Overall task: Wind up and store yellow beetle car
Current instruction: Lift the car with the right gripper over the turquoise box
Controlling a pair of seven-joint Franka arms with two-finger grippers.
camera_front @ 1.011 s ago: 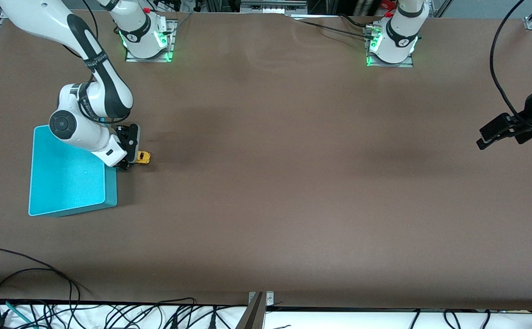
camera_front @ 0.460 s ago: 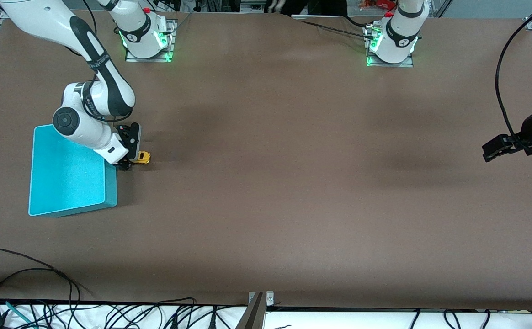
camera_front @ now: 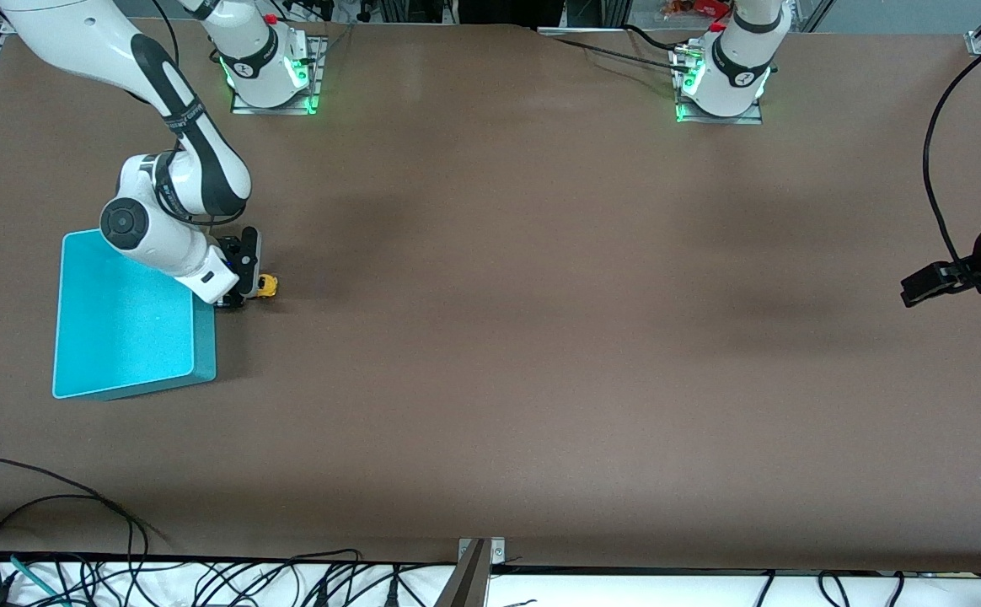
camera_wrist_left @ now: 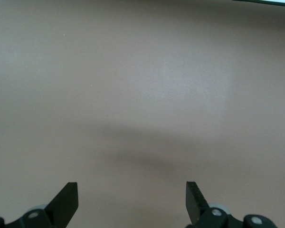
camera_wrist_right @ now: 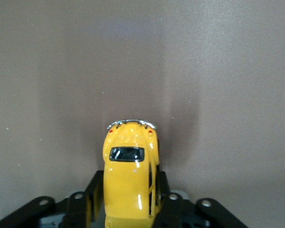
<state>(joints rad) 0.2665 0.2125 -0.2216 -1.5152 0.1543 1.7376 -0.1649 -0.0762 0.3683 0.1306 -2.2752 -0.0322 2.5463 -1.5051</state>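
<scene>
The yellow beetle car [camera_front: 267, 287] is a tiny yellow toy with dark windows. My right gripper [camera_front: 246, 288] is shut on it, low over the brown table beside the turquoise bin [camera_front: 124, 316], at the right arm's end. In the right wrist view the car [camera_wrist_right: 130, 175] sits between the black fingers [camera_wrist_right: 94, 190], its chrome bumper pointing away from the wrist. My left gripper [camera_front: 920, 285] hangs over the table's edge at the left arm's end; in the left wrist view it [camera_wrist_left: 132, 202] is open and empty over bare table.
The turquoise bin is flat and rectangular, with its corner close to the right gripper. Black cables [camera_front: 77, 548] lie along the table edge nearest the front camera. The arm bases [camera_front: 271, 67] stand along the table edge farthest from that camera.
The right gripper with the car has come down slightly. The left gripper has drawn back toward the table's edge at its own end.
</scene>
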